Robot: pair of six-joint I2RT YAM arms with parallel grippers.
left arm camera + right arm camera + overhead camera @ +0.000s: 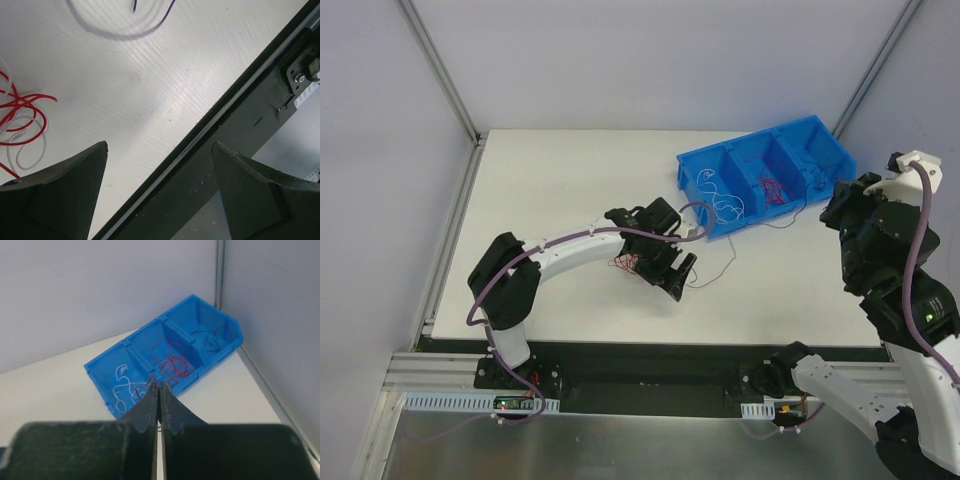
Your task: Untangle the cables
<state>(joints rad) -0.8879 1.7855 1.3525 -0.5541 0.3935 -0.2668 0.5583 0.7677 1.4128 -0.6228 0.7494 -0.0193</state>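
A small tangle of red cables point(625, 263) lies on the white table just left of my left gripper point(678, 280). In the left wrist view the red and white strands point(20, 115) lie at the left edge. The left gripper point(160, 145) stands open there with nothing between its fingers. A thin black cable point(715, 275) curls on the table to its right. My right gripper point(159, 382) is raised near the blue bin point(100, 377). It is shut, with a thin dark cable point(150, 376) looping at its tips.
The blue bin point(695, 180) has three compartments holding white point(725, 200), red point(775, 188) and black point(817, 175) strands. The table's near edge point(200, 132) and the black rail run right under the left gripper. Walls close off the back and both sides.
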